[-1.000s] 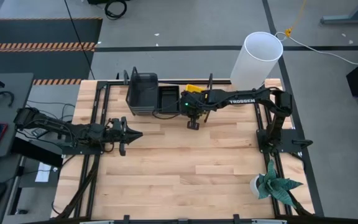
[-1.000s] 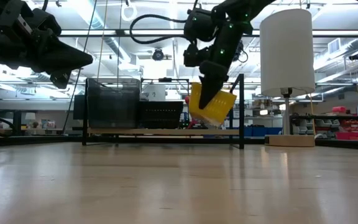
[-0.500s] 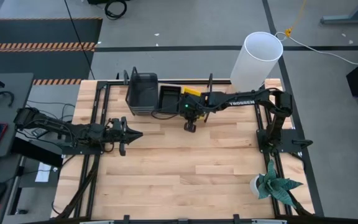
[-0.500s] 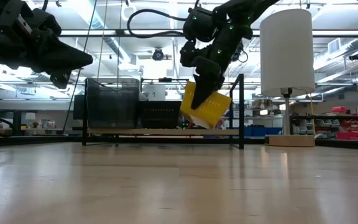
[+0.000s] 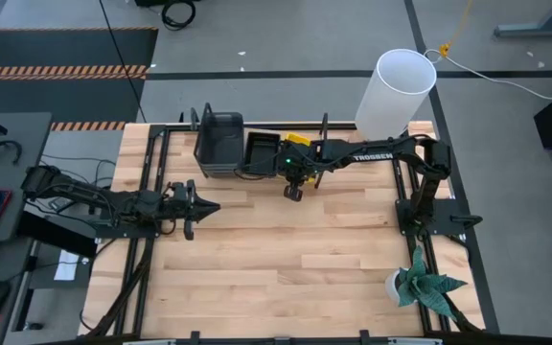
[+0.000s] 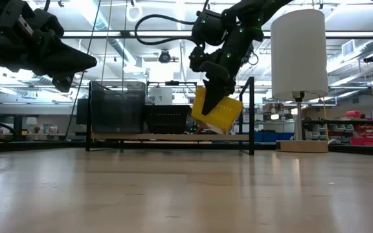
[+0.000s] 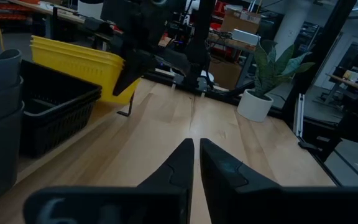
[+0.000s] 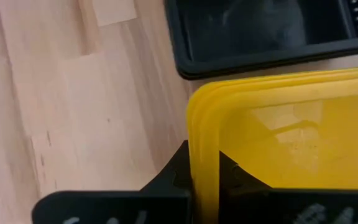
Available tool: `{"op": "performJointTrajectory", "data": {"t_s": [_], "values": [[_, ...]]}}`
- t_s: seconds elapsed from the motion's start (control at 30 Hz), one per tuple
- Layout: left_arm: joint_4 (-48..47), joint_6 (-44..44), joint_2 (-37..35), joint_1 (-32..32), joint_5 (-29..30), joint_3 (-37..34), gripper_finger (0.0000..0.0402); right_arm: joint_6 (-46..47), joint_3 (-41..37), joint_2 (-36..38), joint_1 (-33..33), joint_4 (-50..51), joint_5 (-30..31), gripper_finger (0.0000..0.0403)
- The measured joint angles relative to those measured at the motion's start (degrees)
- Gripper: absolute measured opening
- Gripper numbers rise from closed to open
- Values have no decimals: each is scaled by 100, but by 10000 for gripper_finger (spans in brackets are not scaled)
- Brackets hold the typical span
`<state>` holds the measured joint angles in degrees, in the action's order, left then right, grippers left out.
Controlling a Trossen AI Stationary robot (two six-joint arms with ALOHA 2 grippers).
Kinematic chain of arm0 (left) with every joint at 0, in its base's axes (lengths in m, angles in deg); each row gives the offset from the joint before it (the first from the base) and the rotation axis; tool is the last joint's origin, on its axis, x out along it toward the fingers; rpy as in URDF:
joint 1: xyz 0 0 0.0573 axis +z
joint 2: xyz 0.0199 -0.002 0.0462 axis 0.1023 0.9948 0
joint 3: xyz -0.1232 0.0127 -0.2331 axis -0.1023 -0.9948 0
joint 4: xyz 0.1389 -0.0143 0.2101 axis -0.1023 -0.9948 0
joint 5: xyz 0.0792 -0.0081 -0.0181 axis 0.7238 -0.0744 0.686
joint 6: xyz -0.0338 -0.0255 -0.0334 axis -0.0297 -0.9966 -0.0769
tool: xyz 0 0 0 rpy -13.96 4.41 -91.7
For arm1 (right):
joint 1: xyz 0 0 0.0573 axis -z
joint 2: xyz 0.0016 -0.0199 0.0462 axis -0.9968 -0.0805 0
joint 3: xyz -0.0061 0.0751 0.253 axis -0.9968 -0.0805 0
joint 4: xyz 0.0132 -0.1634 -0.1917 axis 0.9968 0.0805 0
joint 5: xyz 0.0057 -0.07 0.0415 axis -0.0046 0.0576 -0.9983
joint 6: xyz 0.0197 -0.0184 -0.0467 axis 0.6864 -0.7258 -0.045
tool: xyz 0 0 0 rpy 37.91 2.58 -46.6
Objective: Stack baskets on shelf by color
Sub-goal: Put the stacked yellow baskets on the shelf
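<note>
My right gripper (image 5: 295,174) (image 6: 215,92) hangs over the shelf (image 6: 170,137) and is shut on nested yellow baskets (image 6: 217,111) (image 5: 296,142). These are tilted just above the shelf board. Left of them on the shelf sit the black baskets (image 5: 261,151) (image 6: 166,118) and a taller grey stack (image 5: 218,144) (image 6: 115,107), resting on their bases. My left gripper (image 5: 209,205) (image 7: 196,149) waits shut above the table's left half, holding nothing. My right gripper pinches the rim of the yellow baskets' wall (image 8: 204,149), near a corner, one finger (image 8: 176,171) outside and one finger (image 8: 232,174) inside. It comes from above, pointing down. Several nested rims lie between the fingers. The baskets hang tilted below it, lower corner (image 6: 203,126) near the board.
A tall white cylinder (image 5: 395,91) stands at the table's far right, beside the shelf's black wire upright (image 6: 251,113). A potted plant (image 5: 420,283) sits near the right front corner. Bare slatted wood (image 5: 286,259) spreads between both arms and the near edge.
My right gripper has carried the tilted yellow baskets a little toward the black baskets, on the table's left, then eased slightly back. It stays shut on them. The left arm has kept still.
</note>
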<state>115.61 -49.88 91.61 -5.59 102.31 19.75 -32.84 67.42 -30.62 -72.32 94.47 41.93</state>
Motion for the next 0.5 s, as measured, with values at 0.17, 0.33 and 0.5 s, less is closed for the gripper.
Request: {"op": "performJointTrajectory", "data": {"t_s": [0.17,0.33,0.5], "values": [[0,-2,2,0,0,0,34,-15,1,0,73,79,19,13],[0,-3,0,0,0,0,26,-10,1,0,107,306,19,26],[0,-4,2,2,0,0,28,45,1,0,107,405,15,42]]}}
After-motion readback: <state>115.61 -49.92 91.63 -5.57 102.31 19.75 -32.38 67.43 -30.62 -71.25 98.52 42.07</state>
